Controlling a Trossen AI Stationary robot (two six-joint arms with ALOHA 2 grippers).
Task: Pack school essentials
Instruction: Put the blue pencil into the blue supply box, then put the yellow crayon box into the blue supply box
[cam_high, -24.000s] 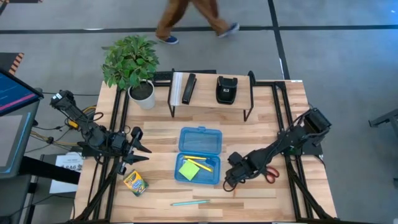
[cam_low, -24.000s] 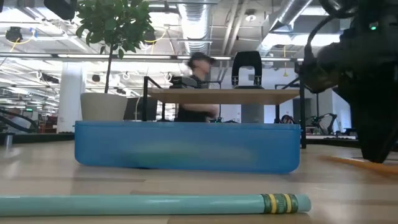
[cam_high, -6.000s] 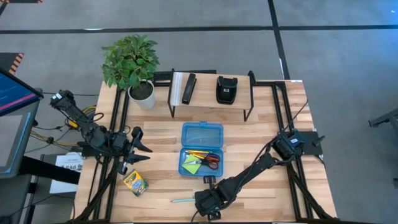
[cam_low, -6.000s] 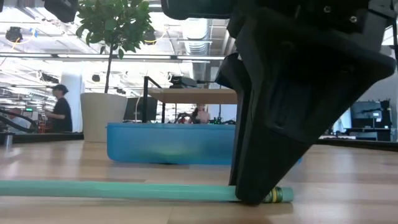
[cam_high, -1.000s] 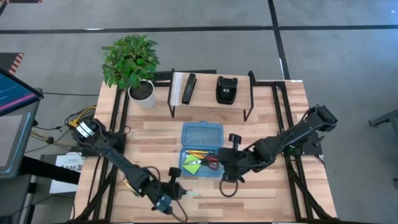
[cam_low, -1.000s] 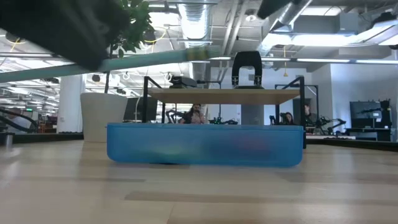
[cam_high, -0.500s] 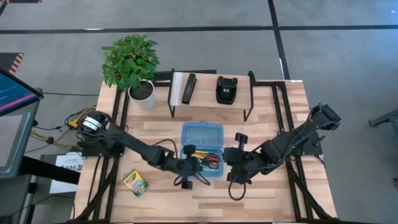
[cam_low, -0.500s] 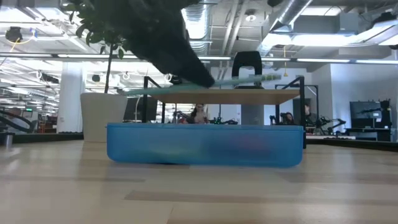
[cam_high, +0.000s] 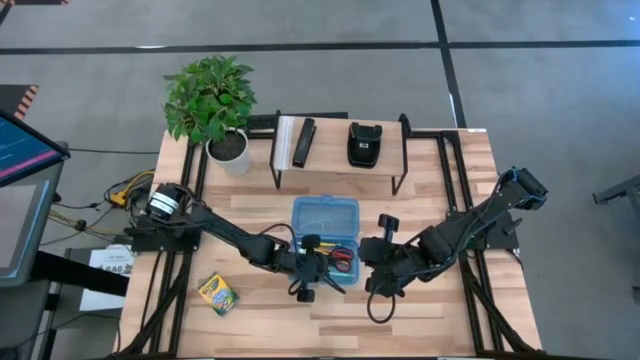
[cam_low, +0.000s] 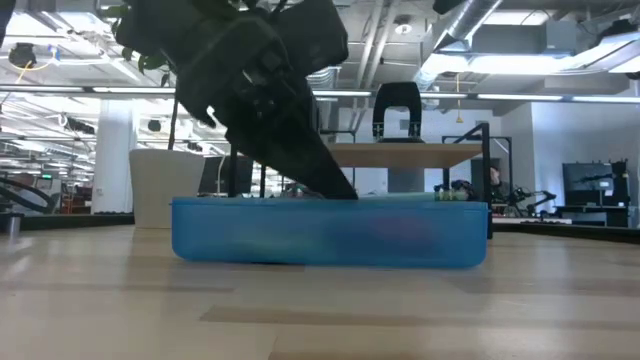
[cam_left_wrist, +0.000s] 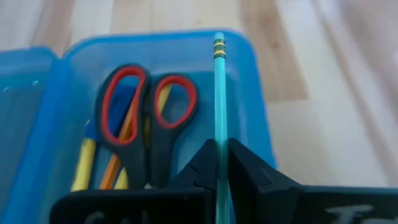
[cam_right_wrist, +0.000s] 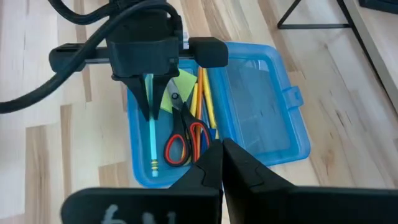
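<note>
The blue translucent box (cam_high: 325, 215) lies open mid-table, its tray toward the near edge. In the tray lie red-handled scissors (cam_left_wrist: 146, 115), yellow and orange pencils (cam_right_wrist: 202, 99) and a lime-green sticky-note pad (cam_right_wrist: 172, 93). My left gripper (cam_high: 312, 272) reaches over the tray from the left, shut on a teal pen (cam_left_wrist: 219, 99). My right gripper (cam_right_wrist: 221, 163) hangs shut and empty just right of the box. The yellow-green crayon box (cam_high: 216, 293) lies flat on the table at the near left. My left gripper pinches the teal pen's shaft (cam_left_wrist: 219, 146) between its two fingers. The fingers slant down from the table's left. The pen sticks out ahead of the fingertips, about level, with its banded end (cam_low: 450, 196) at the height of the box's rim. Whether the pen touches the box I cannot tell.
A low shelf (cam_high: 340, 165) at the back carries a black bar (cam_high: 303, 142) and a black pouch (cam_high: 363, 143). A potted plant (cam_high: 212, 100) stands at the far left corner. Bare wood lies along the near edge.
My left gripper has carried the teal pen from the near edge toward the blue box and sunk over its tray. The pen, tilted and high a second ago, now lies level at the rim.
</note>
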